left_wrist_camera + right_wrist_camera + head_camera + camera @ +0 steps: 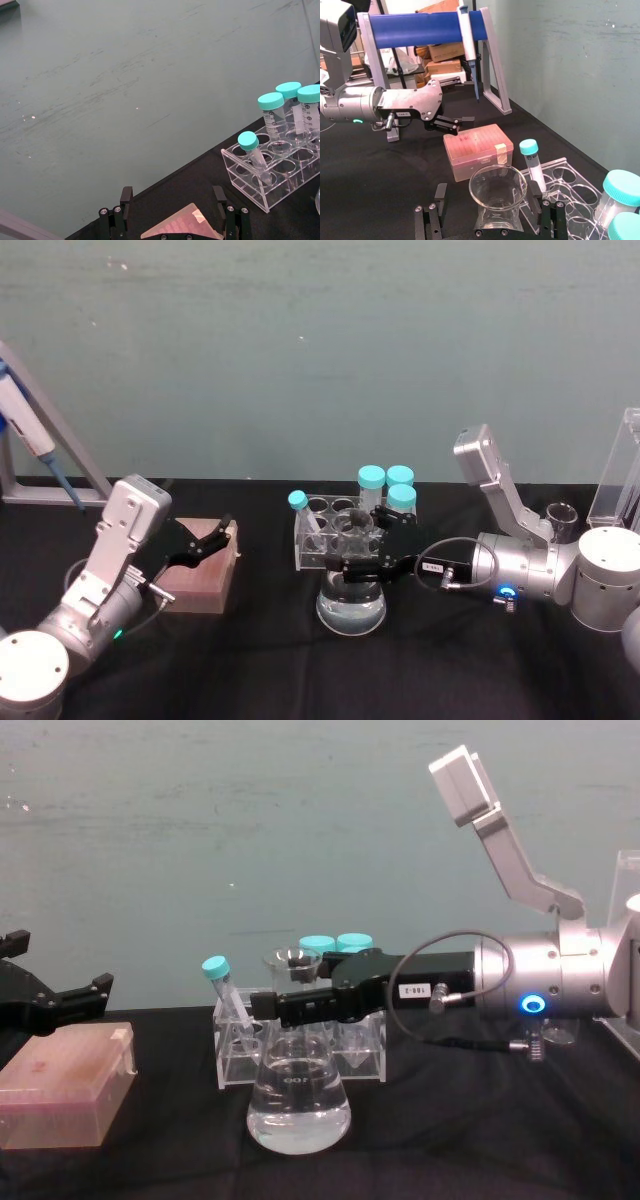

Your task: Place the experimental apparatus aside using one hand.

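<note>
now right claw open around conical flask neck; left claw open.

- Right gripper straddles the conical flask neck, before a tube rack.
- Left gripper hovers, fingers spread, over a pink box.

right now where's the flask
Head view: the flask sits mid-table, just in front of the tube rack, with the right claw around its neck and the pink box off to its left.
</note>
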